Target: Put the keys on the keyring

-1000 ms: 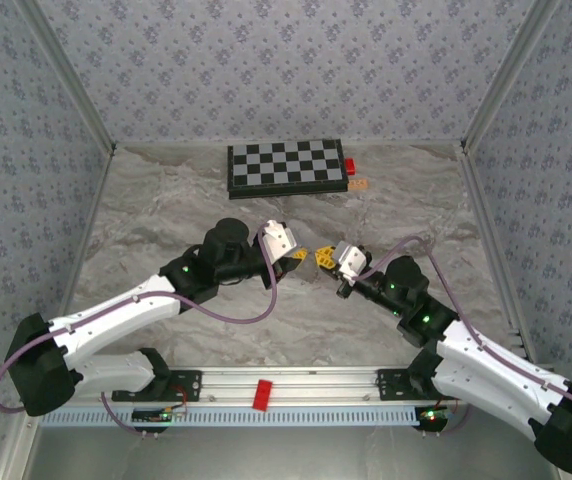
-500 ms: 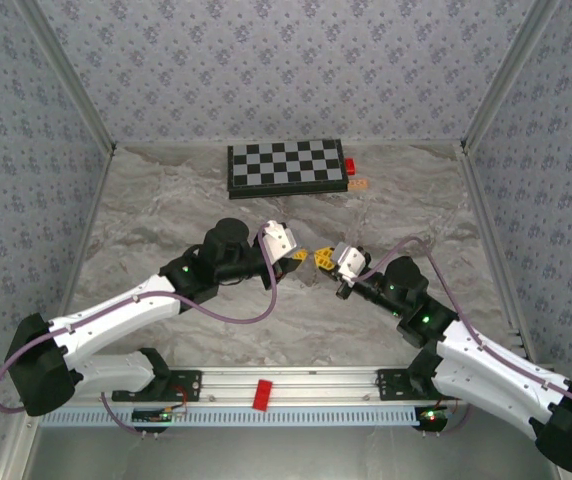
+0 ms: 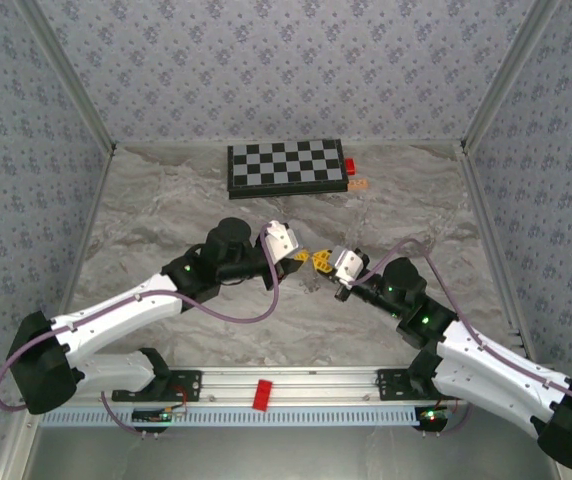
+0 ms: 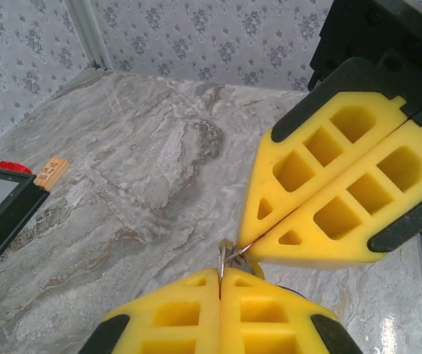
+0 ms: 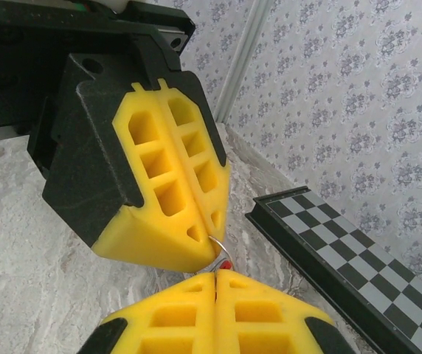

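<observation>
Above the desk [image 3: 166, 220] the left pincer [image 3: 299, 257], clamped shut on the thin keyring [image 4: 228, 258], met tip to tip the equally shut right pincer [image 3: 320, 262], which touched the loop from the right; what it pinched could not be told.

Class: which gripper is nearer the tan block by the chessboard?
Right. The right gripper sits nearside and left of the tan block; the left gripper is farther left still.

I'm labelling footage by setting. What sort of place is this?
Likely a robot test cell, not a home: wallpapered panels box in a marble-look table, and the left arm and right arm are bolted to a metal rail at its near edge.
</observation>
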Robot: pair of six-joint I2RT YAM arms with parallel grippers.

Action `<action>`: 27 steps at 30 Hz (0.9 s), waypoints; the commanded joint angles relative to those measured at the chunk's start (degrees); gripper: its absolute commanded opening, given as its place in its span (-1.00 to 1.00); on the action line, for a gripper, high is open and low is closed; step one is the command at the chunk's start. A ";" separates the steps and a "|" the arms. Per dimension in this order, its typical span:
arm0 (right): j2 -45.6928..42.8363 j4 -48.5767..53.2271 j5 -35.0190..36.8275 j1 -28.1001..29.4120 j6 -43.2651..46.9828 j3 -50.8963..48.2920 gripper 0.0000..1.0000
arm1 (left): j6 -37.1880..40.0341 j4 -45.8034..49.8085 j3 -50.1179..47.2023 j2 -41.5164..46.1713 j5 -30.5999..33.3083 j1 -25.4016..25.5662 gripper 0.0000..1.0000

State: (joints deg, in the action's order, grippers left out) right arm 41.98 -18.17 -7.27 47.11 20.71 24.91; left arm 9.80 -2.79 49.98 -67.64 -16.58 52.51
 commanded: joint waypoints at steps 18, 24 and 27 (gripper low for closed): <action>-3.39 1.21 1.52 1.07 0.65 -0.06 -1.00 | -2.79 -6.43 -0.48 3.44 5.75 0.27 -1.00; -2.95 0.95 1.38 1.21 0.65 0.45 -1.00 | -3.62 -6.86 -0.32 2.22 2.08 0.31 -1.00; -2.52 0.73 1.55 1.22 0.65 0.62 -1.00 | -5.05 -7.49 -0.12 1.22 0.05 0.31 -1.00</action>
State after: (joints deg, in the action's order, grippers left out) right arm 39.42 -17.39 -5.30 47.68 21.06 24.91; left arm 6.52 -6.31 49.23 -66.13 -15.07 53.04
